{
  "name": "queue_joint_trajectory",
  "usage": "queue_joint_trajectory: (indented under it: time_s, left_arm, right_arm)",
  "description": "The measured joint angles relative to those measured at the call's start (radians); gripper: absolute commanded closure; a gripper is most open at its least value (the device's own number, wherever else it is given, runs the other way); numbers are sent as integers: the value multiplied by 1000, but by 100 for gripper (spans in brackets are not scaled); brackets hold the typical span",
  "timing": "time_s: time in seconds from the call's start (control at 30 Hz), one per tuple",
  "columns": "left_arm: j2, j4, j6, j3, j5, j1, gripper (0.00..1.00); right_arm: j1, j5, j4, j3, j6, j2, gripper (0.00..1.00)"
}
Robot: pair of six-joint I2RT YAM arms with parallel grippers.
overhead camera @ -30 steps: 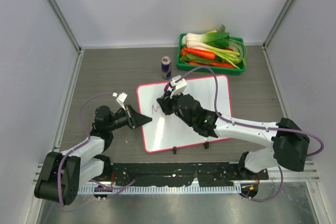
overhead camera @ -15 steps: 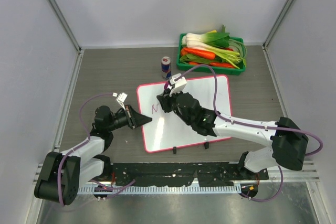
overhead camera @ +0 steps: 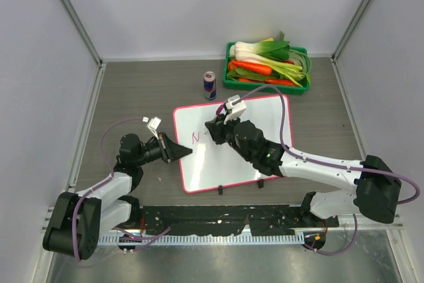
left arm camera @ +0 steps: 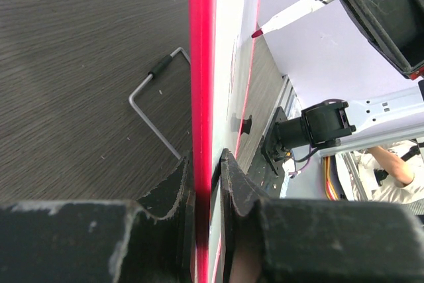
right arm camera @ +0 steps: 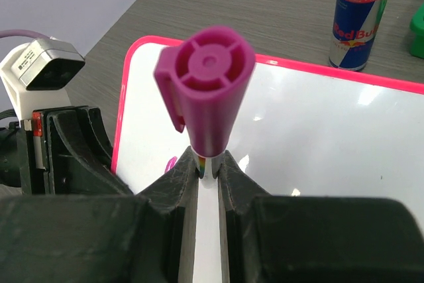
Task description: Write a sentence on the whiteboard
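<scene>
left claw (overhead camera: 184, 152): clamped on the whiteboard's (overhead camera: 218, 164) 9 o'clock edge.
right claw (right arm camera: 209, 171): clamped on a purple marker (right arm camera: 205, 91), over the board's 10 o'clock part.
sentence (overhead camera: 196, 137): one pink letter shows.
risk: hard pressing could skid the board or tilt the marker.
worktop (overhead camera: 146, 91): grey wood grain; can (overhead camera: 209, 85), vegetable basket (overhead camera: 265, 89) at 12 o'clock; white walls.

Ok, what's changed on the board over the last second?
The right tool, shut on the marker, slid a little to the right across the whiteboard, away from the pink N. The left tool stays clamped on the board's left edge. The board, can and vegetable tray have not moved.
</scene>
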Motion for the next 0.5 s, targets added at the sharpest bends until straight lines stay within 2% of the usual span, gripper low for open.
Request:
queue_joint_trajectory:
  time_s: [0.5]
  left_arm:
    - [-1, 0, 0, 0, 0, -2, 100]
  right_arm:
    - [0, -44, 42, -28, 47, 9, 99]
